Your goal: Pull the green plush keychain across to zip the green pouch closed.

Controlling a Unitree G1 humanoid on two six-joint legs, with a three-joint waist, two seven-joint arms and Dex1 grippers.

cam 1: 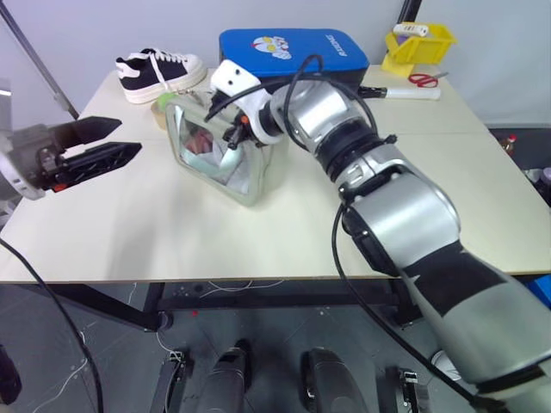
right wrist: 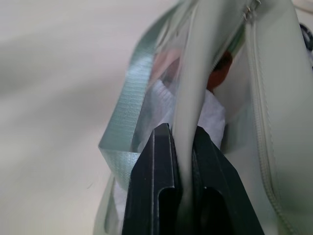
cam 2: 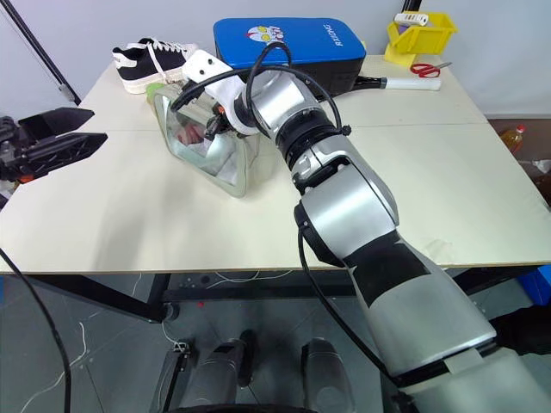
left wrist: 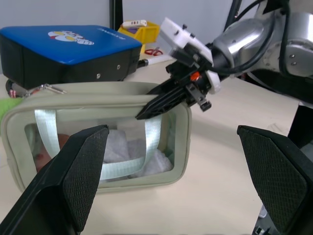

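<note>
Landmark: green pouch (cam 1: pixel 225 155), standing on the table (cam 1: pixel 129 232) in front of the blue-topped case (cam 1: pixel 293 50).

Right gripper (left wrist: pixel 146 108) is pinched on the pouch's upper rim at the corner farthest from the green plush keychain (left wrist: pixel 9 105), bracing the pouch.

Left gripper (cam 1: pixel 116 142) hangs spread wide, apart from the pouch on the keychain side.

Judgement: keep the brace firm, close the left gripper on the plush, and draw along the zipper line toward the right gripper.

Case lid bears a cartoon emblem and white lettering; not legible.
</note>
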